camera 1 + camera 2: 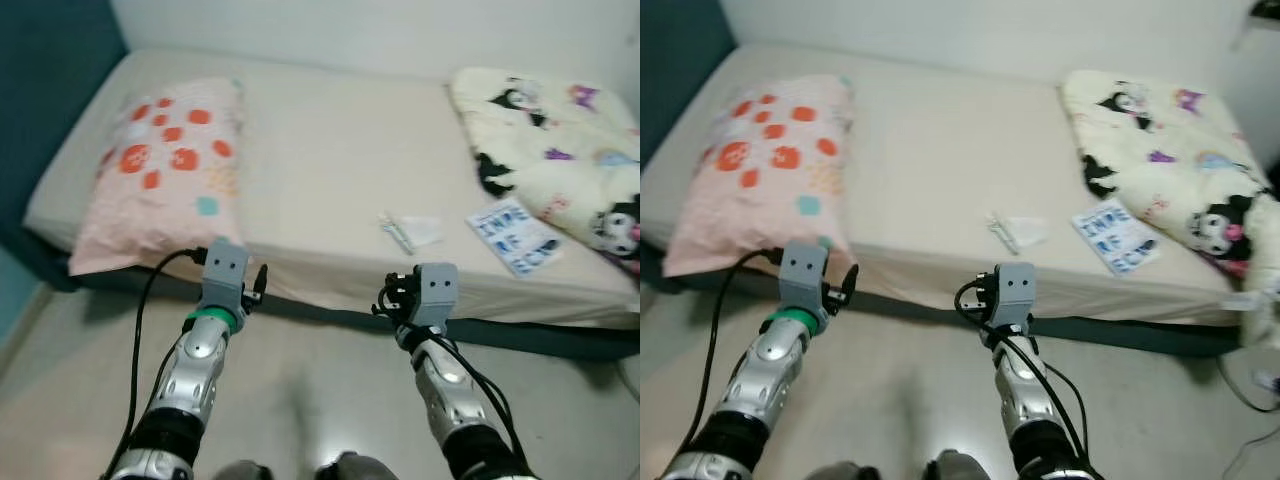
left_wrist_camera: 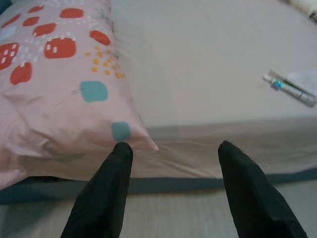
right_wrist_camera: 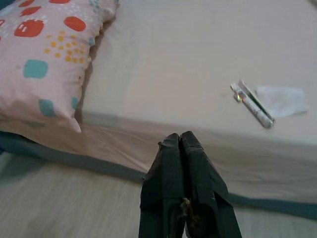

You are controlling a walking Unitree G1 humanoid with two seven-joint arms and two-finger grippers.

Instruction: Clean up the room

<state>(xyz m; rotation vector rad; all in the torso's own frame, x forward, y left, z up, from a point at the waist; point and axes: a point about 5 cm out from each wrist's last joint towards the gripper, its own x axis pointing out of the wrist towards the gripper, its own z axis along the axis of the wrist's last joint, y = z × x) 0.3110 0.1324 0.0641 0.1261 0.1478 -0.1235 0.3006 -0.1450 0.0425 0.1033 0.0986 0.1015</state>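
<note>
Beige sheeted bed (image 1: 330,150) — spotted pink pillow (image 1: 165,170) at its left end; left gripper (image 2: 173,148) fingers apart, right gripper (image 3: 179,141) fingers pressed together — both hover before the bed's edge.

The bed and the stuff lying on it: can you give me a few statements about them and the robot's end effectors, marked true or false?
1. The pink pillow lies at the bed's left end. True.
2. The left end effector is shut. False: its fingers stand apart.
3. The right end effector is shut and holds nothing. True.
4. The blue-lettered booklet lies on the floor. False: it lies on the bed beside the cartoon blanket.
</note>
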